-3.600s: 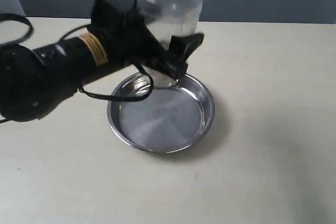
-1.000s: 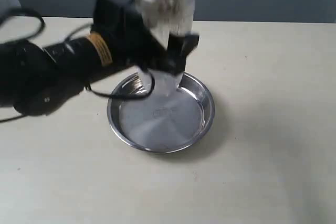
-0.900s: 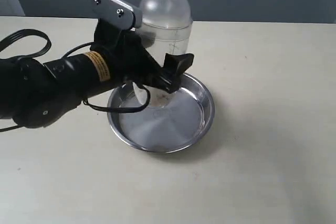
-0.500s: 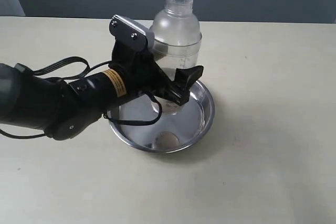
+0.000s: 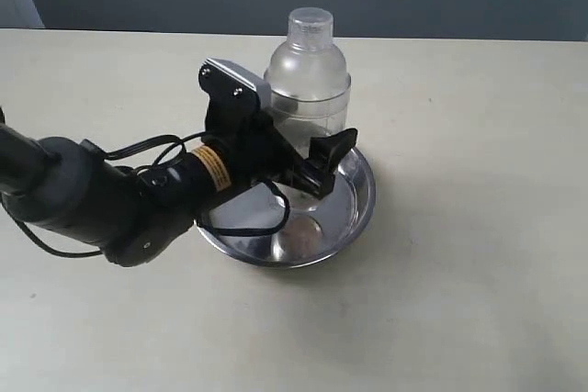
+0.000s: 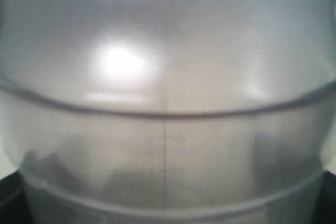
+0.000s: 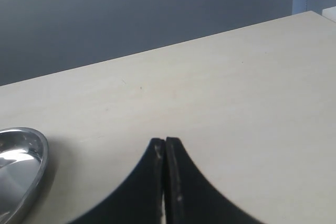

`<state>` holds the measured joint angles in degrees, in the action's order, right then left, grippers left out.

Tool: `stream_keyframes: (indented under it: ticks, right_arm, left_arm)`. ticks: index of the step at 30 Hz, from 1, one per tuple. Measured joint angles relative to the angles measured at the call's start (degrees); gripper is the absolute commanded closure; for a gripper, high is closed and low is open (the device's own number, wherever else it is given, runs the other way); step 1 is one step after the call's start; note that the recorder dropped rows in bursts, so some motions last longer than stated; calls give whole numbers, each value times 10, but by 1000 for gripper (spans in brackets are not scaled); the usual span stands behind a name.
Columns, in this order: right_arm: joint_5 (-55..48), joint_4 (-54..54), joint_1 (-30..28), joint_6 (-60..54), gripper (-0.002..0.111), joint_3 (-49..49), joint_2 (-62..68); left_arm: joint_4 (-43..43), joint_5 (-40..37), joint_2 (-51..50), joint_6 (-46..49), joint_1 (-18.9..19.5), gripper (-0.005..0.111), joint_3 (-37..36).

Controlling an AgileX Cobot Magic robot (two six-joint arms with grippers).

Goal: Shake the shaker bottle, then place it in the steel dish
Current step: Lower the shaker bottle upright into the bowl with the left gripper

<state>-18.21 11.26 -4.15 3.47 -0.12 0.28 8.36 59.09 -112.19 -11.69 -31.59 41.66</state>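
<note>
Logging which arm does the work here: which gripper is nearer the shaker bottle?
Left. The left gripper is clamped around the shaker bottle at the steel dish. The right gripper, shut, is over the table beyond the dish's rim, away from the bottle.

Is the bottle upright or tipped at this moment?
Upright. The bottle has its cap on top, and its base is still above the dish.
</note>
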Motion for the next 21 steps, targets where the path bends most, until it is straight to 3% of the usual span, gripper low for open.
stream_keyframes:
  ticks: [21]
  right_arm:
    - [0,0,0,0,109,0,0]
  left_arm:
    - [-84,51,-75,18,-2,106,1]
